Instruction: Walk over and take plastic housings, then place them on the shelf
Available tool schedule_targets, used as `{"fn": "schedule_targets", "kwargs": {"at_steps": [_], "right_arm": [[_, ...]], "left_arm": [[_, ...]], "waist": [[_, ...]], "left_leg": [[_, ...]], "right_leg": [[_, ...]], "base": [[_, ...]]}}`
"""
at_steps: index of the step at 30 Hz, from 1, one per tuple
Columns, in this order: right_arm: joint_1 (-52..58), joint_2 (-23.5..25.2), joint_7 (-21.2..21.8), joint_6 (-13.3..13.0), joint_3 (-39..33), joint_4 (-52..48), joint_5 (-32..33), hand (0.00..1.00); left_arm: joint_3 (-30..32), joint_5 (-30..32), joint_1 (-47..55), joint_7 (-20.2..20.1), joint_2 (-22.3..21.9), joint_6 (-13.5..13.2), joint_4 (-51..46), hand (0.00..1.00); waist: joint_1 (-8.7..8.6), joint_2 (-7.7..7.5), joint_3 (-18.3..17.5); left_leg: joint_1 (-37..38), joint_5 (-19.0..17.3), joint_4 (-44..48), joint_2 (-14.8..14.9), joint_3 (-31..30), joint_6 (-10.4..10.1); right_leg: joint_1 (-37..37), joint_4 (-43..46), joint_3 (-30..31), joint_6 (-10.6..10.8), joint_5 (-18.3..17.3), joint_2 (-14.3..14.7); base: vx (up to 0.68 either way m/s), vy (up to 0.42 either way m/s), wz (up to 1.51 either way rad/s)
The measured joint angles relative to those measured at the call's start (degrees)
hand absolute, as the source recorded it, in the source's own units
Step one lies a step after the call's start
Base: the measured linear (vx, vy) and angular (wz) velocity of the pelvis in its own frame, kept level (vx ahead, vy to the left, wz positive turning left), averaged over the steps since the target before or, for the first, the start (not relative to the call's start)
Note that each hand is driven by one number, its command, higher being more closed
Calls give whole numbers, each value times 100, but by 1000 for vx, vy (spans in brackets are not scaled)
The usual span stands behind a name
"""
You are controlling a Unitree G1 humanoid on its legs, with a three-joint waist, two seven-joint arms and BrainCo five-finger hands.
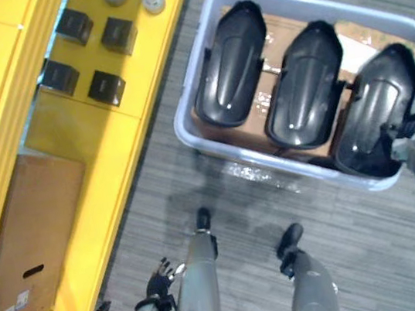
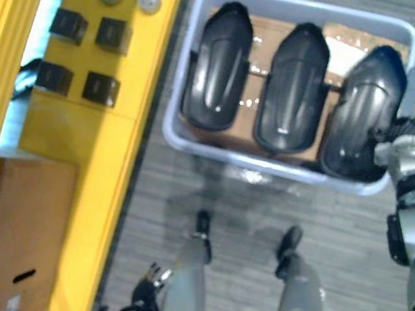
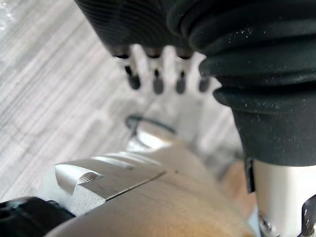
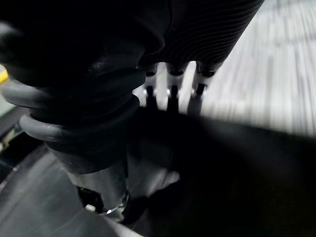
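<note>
Plastic housings (image 1: 305, 86), three long glossy black shells, are lying side by side inside a pale bin (image 1: 181, 130) that is sitting on the grey floor (image 1: 198, 196). The right hand (image 1: 410, 127) is reaching in at the bin's right end and resting on the near end of the rightmost housing (image 1: 373, 111). Its fingers (image 4: 173, 86) are stretching straight and close together down onto the dark shell, not curling around it. The left hand (image 2: 145, 286) is hanging well away from the bin with its fingers (image 3: 157, 74) straight and slightly spread, holding nothing. A yellow shelf (image 1: 87, 134) is standing just beside the bin's left side.

The likely trouble is the grip. The shell is looking smooth and rounded, and one hand is meeting it at one end alone, so a lift could be tipping it, letting it slide free, or catching it on the bin wall and the middle housing just beside it. The idle left hand is giving no support.
</note>
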Motion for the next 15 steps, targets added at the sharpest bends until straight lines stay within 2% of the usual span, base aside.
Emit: {"fn": "schedule_targets", "kwargs": {"at_steps": [3,5,7,12,15], "right_arm": [[-71,-79,57,125,146,30,-567,100],[-138,-119,69,318,343,47,-1145,100],[-182,-116,56,459,505,46,-1464,100],[-210,-112,-106,642,695,43,-1906,100],[-210,-111,-316,715,729,-36,-1959,100]], "left_arm": [[-38,-38,0,7,4,-3,-3,0],[-43,-41,1,22,10,-3,-3,0],[-54,-43,1,29,12,-3,-5,0],[-84,-49,15,31,7,2,-53,0],[-81,-57,44,32,10,4,-110,0]], "waist": [[1,0,0],[7,2,-1],[22,3,-2],[114,7,-5],[117,7,-5]], "left_leg": [[-6,67,-88,2,-15,-17],[7,141,-169,11,-78,-38],[28,165,-200,17,-101,-49],[86,240,-315,26,-104,-69],[93,263,-312,31,-120,-69]], "right_leg": [[-50,40,-13,-21,-24,-5],[-55,64,-57,-57,-48,10],[-55,98,-66,-70,-61,12],[-38,115,-80,-83,-70,23],[8,113,-119,-84,-69,27]], "base": [[-9,-26,3],[-8,-43,7],[-16,-36,3],[-33,-13,3],[-36,-8,6]]}}
